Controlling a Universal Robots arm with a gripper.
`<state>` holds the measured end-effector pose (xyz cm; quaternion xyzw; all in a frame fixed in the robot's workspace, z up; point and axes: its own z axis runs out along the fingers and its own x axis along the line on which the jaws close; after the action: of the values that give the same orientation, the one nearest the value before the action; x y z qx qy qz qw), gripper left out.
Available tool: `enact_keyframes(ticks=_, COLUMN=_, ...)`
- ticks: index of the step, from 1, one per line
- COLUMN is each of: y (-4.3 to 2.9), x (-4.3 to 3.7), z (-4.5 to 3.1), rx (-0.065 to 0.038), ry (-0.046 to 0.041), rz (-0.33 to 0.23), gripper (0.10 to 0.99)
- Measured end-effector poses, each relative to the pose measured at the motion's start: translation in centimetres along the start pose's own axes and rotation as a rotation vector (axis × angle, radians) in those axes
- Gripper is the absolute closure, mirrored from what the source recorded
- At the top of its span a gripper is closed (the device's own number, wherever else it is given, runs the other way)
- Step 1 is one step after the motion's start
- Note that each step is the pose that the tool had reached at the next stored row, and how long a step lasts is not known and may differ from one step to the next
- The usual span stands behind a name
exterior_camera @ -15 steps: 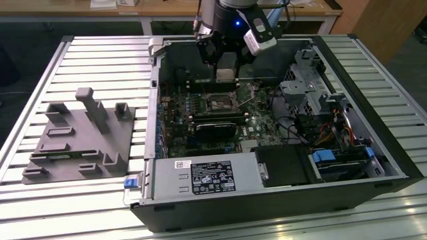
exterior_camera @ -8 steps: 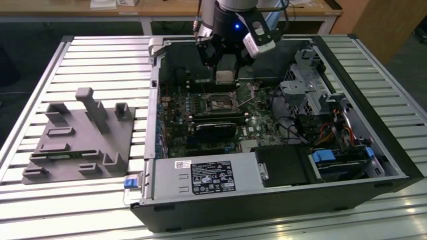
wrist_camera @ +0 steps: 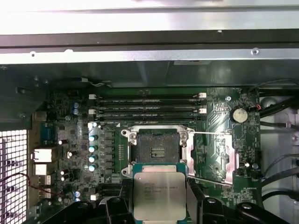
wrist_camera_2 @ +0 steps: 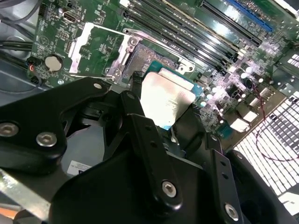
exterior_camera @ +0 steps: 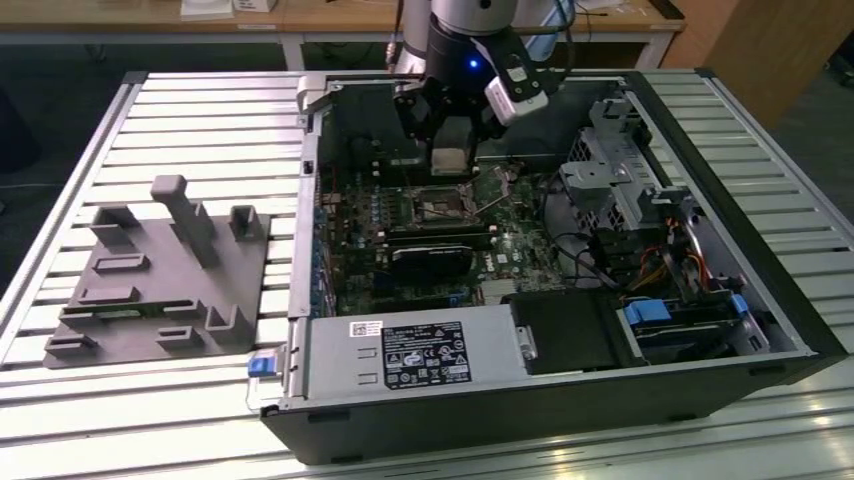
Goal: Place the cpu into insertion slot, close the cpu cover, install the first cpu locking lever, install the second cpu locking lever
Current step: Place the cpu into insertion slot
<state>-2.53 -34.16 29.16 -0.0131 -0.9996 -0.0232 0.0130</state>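
Tool (wrist_camera: 160, 211) grasps the cpu (wrist_camera: 159, 193) by its edges, near the open insertion slot (wrist_camera: 158, 149); cpu cover (wrist_camera: 190, 158) lies swung open beside it

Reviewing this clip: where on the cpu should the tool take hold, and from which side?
By two opposite side edges, coming from above its flat top. The cpu is thin, square and flat, so only its edges give purchase. The tool pinches it so now, near the open slot.
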Motion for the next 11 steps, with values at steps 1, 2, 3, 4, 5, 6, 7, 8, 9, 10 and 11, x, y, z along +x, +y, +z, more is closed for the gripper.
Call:
enact_keyframes(ticks=1, y=0.0, x=-0.01, z=0.15, rx=0.0, ry=0.0004, rz=0.0, gripper=0.545)
enact_keyframes(ticks=2, y=-0.01, x=-0.01, z=0.31, rx=0.0, ry=0.0008, rz=0.0, gripper=0.545)
enact_keyframes(ticks=3, y=-0.01, x=-0.02, z=0.45, rx=0.0, ry=0.0012, rz=0.0, gripper=0.545)
enact_keyframes(ticks=4, y=-0.02, x=-0.03, z=0.57, rx=0.0, ry=0.0016, rz=0.0, gripper=0.545)
enact_keyframes(ticks=5, y=-0.02, x=-0.04, z=0.69, rx=0.0, ry=0.0019, rz=0.0, gripper=0.545)
enact_keyframes(ticks=6, y=-0.02, x=-0.04, z=0.8, rx=0.0, ry=0.0024, rz=0.0, gripper=0.545)
enact_keyframes(ticks=7, y=-0.03, x=-0.05, z=0.91, rx=0.0, ry=0.0027, rz=0.0, gripper=0.545)
enact_keyframes(ticks=8, y=-0.03, x=-0.05, z=1.02, rx=0.0, ry=0.003, rz=0.0, gripper=0.545)
enact_keyframes(ticks=9, y=-0.04, x=-0.06, z=1.14, rx=0.0, ry=0.0033, rz=0.0, gripper=0.545)
enact_keyframes(ticks=10, y=-0.04, x=-0.06, z=1.25, rx=0.0, ry=0.0036, rz=0.0, gripper=0.545)
enact_keyframes(ticks=11, y=-0.05, x=-0.07, z=1.37, rx=0.0, ry=0.0039, rz=0.0, gripper=0.545)
